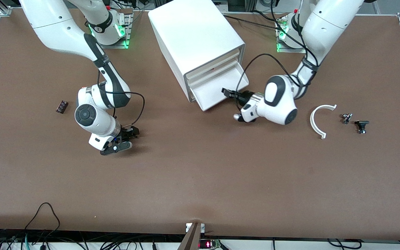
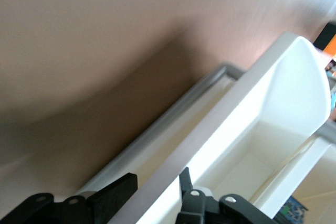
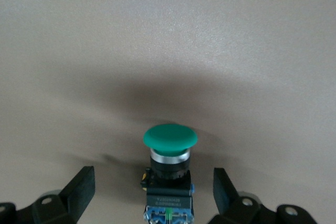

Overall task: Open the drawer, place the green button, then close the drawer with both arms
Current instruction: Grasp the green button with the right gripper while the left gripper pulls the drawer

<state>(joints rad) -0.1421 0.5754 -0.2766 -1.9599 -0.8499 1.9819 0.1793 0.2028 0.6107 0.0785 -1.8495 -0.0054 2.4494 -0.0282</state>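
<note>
Right gripper [image 3: 152, 192] low over the table near the right arm's end — fingers apart, button [image 3: 169, 174] standing upright between them. Left gripper [image 1: 228, 93] pinches the open drawer's [image 1: 217, 92] front lip.

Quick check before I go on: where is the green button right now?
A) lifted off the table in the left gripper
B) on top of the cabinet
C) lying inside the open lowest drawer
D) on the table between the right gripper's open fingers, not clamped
D: the right wrist view shows the button standing on the table with a gap to each finger of the right gripper, while the left gripper is at the open drawer.
</note>
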